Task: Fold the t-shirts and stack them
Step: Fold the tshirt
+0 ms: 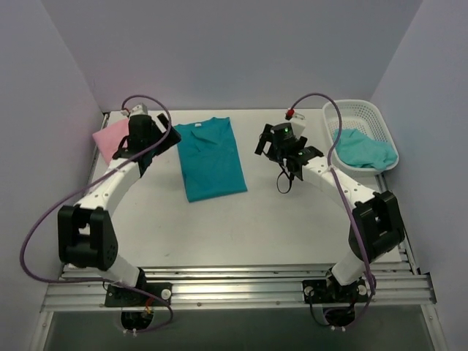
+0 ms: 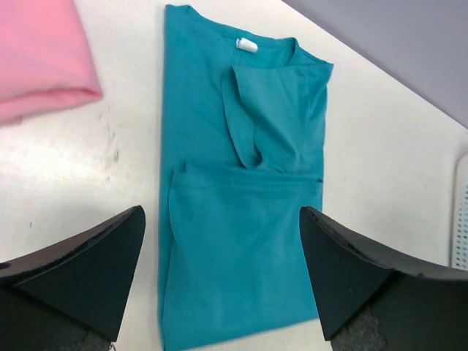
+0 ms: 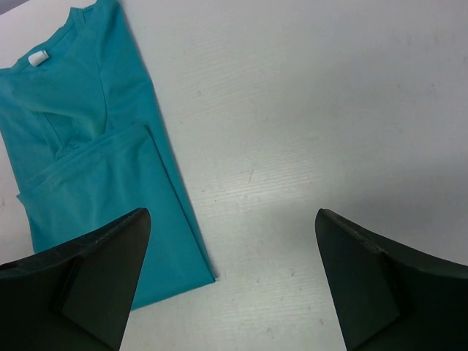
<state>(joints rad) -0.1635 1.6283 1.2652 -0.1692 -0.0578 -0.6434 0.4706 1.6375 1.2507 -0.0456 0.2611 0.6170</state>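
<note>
A deep teal t-shirt (image 1: 210,157) lies flat on the table, folded lengthwise into a narrow strip with its collar at the far end. The left wrist view shows it (image 2: 241,183) with a sleeve tucked over the front. My left gripper (image 2: 221,212) hangs open above its lower half and holds nothing; from above it (image 1: 162,142) sits at the shirt's left edge. A folded pale pink t-shirt (image 1: 110,137) rests at the far left (image 2: 40,55). My right gripper (image 3: 232,213) is open over bare table right of the teal shirt (image 3: 88,183). An aqua-green t-shirt (image 1: 362,148) lies crumpled in the basket.
A white lattice basket (image 1: 358,107) stands at the far right, close to the right arm's forearm. Grey walls close in the table at the back and on both sides. The table's metal rail runs along the near edge by the arm bases.
</note>
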